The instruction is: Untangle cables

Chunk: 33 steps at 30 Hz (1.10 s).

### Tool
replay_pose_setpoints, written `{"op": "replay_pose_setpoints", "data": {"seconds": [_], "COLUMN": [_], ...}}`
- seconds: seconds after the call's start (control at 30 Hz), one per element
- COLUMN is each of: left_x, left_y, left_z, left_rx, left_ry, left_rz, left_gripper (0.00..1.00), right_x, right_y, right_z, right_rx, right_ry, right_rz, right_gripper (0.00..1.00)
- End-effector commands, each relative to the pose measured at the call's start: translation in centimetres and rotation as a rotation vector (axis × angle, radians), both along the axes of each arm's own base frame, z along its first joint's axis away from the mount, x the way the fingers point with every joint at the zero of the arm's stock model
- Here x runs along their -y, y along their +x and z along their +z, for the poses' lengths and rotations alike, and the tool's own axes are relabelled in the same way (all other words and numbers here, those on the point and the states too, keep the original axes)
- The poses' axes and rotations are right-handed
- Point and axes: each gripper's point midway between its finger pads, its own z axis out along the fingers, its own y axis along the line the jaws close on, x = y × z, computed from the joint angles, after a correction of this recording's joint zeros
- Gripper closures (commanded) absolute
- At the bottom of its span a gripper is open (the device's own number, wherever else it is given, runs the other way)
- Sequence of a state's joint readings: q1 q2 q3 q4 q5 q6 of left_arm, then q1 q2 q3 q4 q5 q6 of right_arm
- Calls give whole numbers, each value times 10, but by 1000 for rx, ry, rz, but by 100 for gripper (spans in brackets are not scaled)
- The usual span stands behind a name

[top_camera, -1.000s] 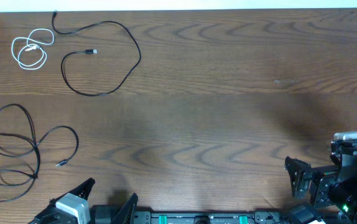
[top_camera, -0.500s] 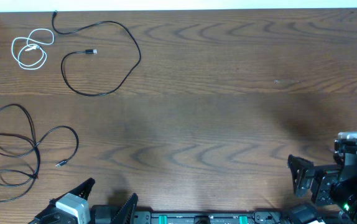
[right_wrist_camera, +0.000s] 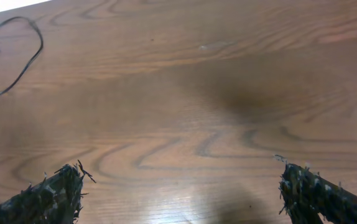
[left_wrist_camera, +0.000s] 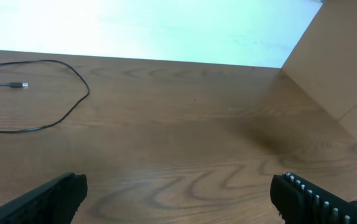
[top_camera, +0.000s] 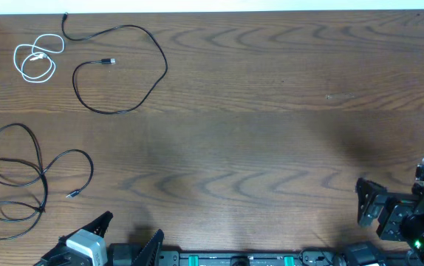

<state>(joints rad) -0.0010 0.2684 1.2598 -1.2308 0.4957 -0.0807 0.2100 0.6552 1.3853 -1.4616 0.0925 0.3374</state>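
A short white cable (top_camera: 36, 58) lies coiled at the far left. A black cable (top_camera: 120, 68) lies in an open loop beside it, apart from it. A second black cable (top_camera: 29, 177) lies looped over itself at the left edge. My left gripper (top_camera: 129, 233) is open and empty at the near edge, left of centre. My right gripper (top_camera: 393, 199) is open and empty at the near right corner. The left wrist view shows a black cable (left_wrist_camera: 48, 93) at far left. The right wrist view shows a black cable (right_wrist_camera: 18, 56) at its top left.
The wooden table (top_camera: 271, 125) ends at a white strip along the far edge. A wooden side wall (left_wrist_camera: 340, 56) rises at the right of the left wrist view.
My right gripper has drawn back to the right. The left gripper and the cables have not moved.
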Motion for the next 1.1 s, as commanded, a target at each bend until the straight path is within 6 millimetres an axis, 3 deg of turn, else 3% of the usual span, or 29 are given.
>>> {"op": "replay_pose_setpoints", "data": {"seconds": [0.0, 0.57, 0.8, 1.07], "left_x": [1, 1, 1, 1], "left_y": [-1, -1, -1, -1], "left_z": [2, 2, 2, 2], "left_rx": [9, 9, 9, 9], "left_ry": [4, 4, 4, 4], "left_rz": [-10, -10, -10, -10], "left_gripper": [0, 0, 0, 0], "right_x": [6, 16, 25, 35], "right_y": [-4, -26, -45, -42], "right_z": [2, 12, -1, -1], "right_rx": [22, 123, 80, 135], "right_ry": [6, 24, 6, -35], "right_rz": [-40, -95, -152, -198], "right_gripper": [1, 1, 1, 1]}}
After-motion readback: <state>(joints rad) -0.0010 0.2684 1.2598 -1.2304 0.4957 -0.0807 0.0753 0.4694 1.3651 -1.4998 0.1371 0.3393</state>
